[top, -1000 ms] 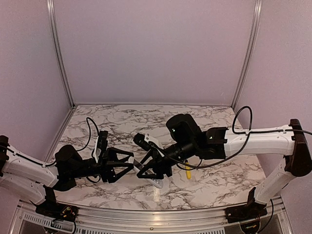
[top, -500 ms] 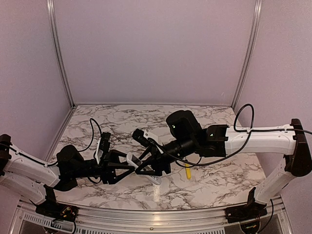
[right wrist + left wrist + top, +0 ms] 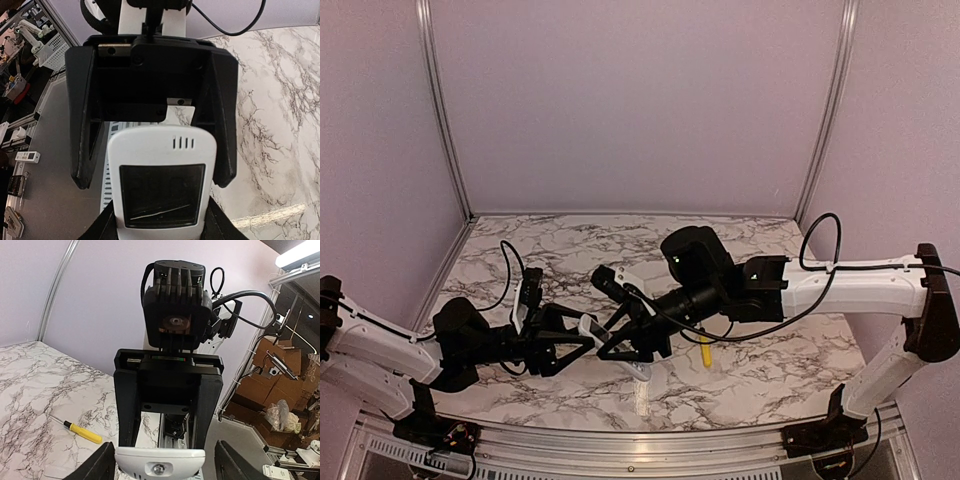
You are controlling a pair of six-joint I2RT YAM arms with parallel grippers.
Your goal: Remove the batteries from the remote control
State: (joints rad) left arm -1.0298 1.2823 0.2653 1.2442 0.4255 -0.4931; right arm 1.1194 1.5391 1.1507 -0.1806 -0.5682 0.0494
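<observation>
Where the marble table (image 3: 770, 370) fills the floor of the booth, both arms reach low over its near half and meet just left of centre. The right arm (image 3: 840, 285) comes in from the right edge, white link level and black wrist angled down to the left. The left arm (image 3: 380, 350) lies lower, pointing right.

The right gripper (image 3: 616, 345) is closed on the remote (image 3: 160, 145), pinching its long sides and holding it in the air above the table. The display (image 3: 161, 194) faces the right wrist camera, and that end of the remote points at the left gripper (image 3: 582, 340).

The left gripper faces the right one head-on with its jaws apart. Its fingers (image 3: 82, 140) stand either side of the remote's display end. The left wrist view shows a thin gap on each side, so it has hold of nothing.

A screwdriver (image 3: 82, 432) with a yellow handle lies flat on the marble, under the right wrist and apart from both grippers. A small white piece (image 3: 642, 398) lies on the table near the front edge, below the remote; I cannot tell what it is.
</observation>
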